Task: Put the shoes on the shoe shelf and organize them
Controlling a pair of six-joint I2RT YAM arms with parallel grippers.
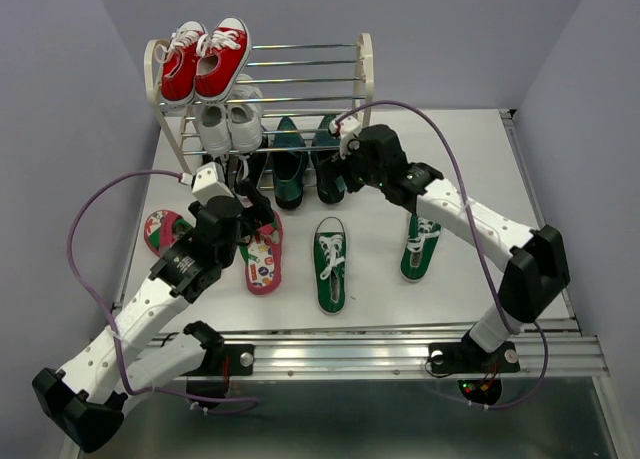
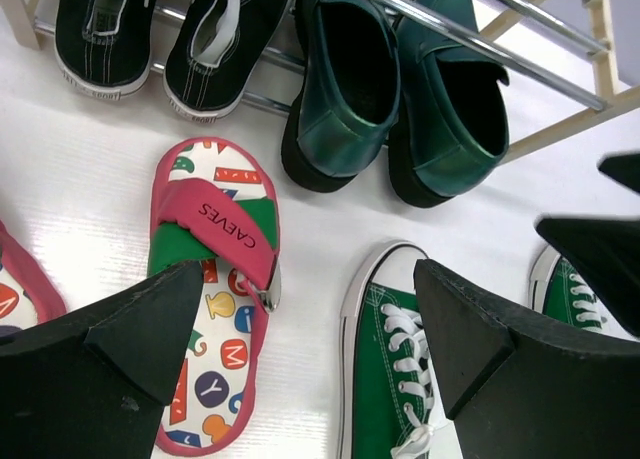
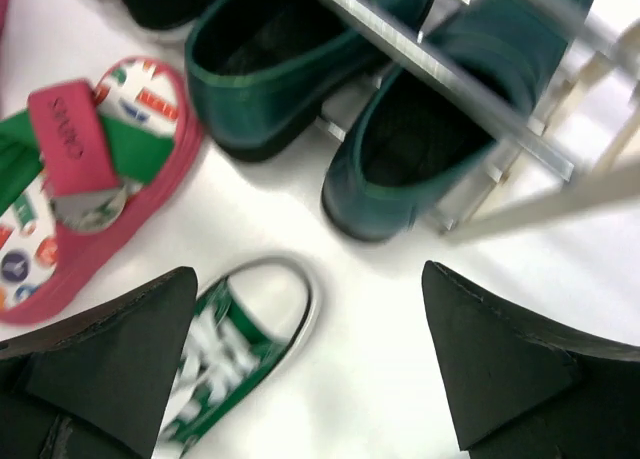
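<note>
Left gripper (image 2: 305,319), spread wide and empty, hangs above the pink-edged cartoon-print flip-flop (image 2: 220,229), seemingly lining up a pickup; right gripper (image 3: 310,319) likewise open, holding nothing.

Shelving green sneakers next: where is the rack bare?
Top tier of the cream-framed chrome-rod shelf: bare right of the red sneakers. Middle tier: bare right of the white sneakers. Bottom tier: crowded by dark green glossy loafers.
</note>
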